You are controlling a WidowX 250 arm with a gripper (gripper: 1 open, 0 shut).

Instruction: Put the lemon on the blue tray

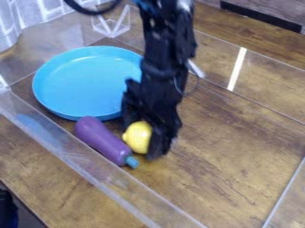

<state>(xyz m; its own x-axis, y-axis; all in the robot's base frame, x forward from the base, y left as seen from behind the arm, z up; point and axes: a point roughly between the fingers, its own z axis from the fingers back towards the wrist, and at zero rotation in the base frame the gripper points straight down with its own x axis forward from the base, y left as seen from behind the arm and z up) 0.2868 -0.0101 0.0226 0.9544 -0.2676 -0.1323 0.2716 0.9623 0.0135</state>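
Note:
The small yellow lemon (138, 135) lies on the wooden table just in front of the big round blue tray (71, 80). My black gripper (149, 135) has come straight down over the lemon, its jaws open with one finger on each side of the fruit. The fingers (166, 134) hide part of the lemon; whether they touch it I cannot tell. The lemon rests on the table, not lifted. The tray holds nothing.
A purple eggplant (105, 140) with a teal tip lies right beside the lemon on its left. A clear plastic wall (71, 165) runs along the near edge of the table. Bare wood extends to the right.

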